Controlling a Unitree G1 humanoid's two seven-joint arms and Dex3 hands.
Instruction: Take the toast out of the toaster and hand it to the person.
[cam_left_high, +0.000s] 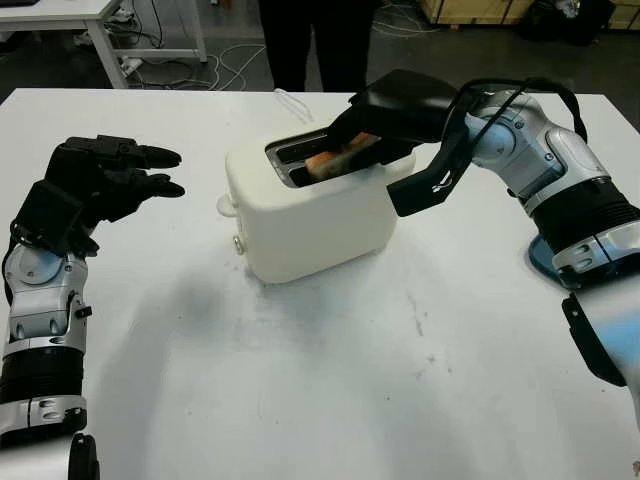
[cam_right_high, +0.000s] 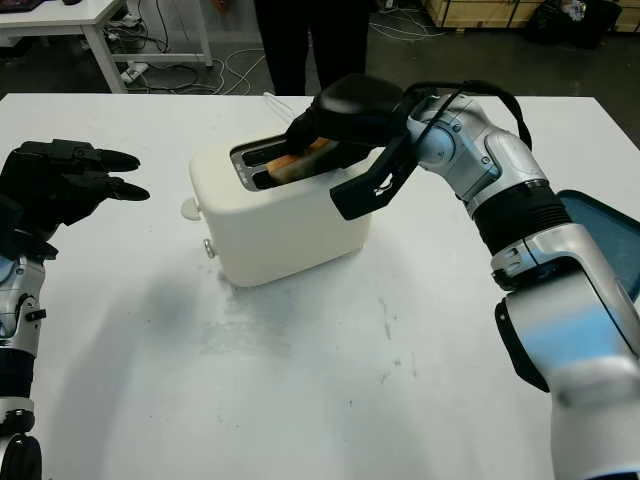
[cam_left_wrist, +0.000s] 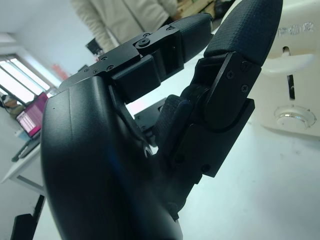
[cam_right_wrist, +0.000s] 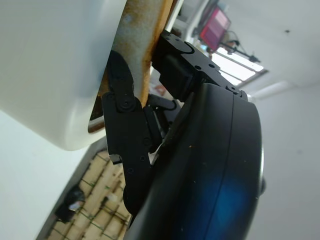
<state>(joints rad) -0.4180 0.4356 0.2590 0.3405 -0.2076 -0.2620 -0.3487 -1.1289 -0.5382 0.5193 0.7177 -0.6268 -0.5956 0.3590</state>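
Note:
A cream toaster (cam_left_high: 310, 215) stands mid-table, its slots on top. A slice of toast (cam_left_high: 335, 160) sticks up out of the near slot. My right hand (cam_left_high: 365, 140) reaches over the toaster from the right, and its fingers are closing on the toast (cam_right_wrist: 142, 35) from both sides. My left hand (cam_left_high: 110, 178) hovers open above the table, left of the toaster. A person (cam_left_high: 315, 45) in dark trousers stands behind the far edge of the table.
A blue plate (cam_right_high: 610, 240) lies at the right edge, under my right arm. The white table (cam_left_high: 330, 380) is bare in front of the toaster. Another table and loose cables stand on the floor at the back left.

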